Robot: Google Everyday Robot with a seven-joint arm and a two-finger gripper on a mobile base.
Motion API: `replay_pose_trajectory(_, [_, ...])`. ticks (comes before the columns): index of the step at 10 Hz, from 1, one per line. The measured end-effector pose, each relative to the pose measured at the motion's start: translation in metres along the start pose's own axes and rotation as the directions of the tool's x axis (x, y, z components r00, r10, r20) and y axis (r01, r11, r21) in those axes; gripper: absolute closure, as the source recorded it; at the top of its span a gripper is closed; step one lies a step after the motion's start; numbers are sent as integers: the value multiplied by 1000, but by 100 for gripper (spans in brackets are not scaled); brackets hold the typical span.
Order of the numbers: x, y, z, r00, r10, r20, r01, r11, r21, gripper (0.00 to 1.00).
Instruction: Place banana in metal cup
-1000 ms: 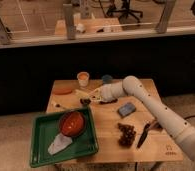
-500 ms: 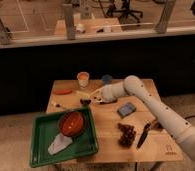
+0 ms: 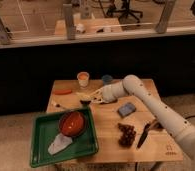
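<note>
**Ana:** Camera view first: where is the gripper [image 3: 87, 97]?

**Ben:** Low over the left-middle of the wooden table [image 3: 106, 131], at the end of the white arm [image 3: 151, 102] that reaches in from the right. It sits right at the banana [image 3: 82, 95], the pale curved piece between the fingertips.

**Ana:** Is it holding the banana?

**Ben:** I cannot tell. The two touch or overlap from this angle, but whether the banana is gripped is not visible.

**Ana:** And the metal cup?

**Ben:** Just below the banana there is a small dark round shape [image 3: 84, 102], which I take to be the metal cup, though it is hard to make out. If so, the banana is right above or against its rim, which would explain the low, reaching pose. The banana looks longer than the cup is wide, so it would probably stand tilted in it.

**Ana:** Other containers?

**Ben:** An orange-and-white cup [image 3: 83, 78] and a blue cup [image 3: 107, 78] stand at the far edge; I cannot see inside them. The green tray [image 3: 41, 150] at the front left holds a red bowl [image 3: 72, 123] and a whitish rag [image 3: 58, 145]. A slim orange piece [image 3: 62, 92] lies near the far left corner.
</note>
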Motion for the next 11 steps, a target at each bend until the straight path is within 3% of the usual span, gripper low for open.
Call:
replay_pose_trajectory(3, [0, 3, 3, 1000, -21, 2, 21, 999, -34, 89])
replay_pose_trajectory(6, [-1, 6, 6, 999, -43, 11, 44, 997, -62, 60])
replay_pose_trajectory(9, [0, 6, 5, 999, -51, 13, 51, 996, -67, 30])
replay_pose_trajectory(11, [1, 6, 5, 999, -40, 16, 41, 997, -68, 20])
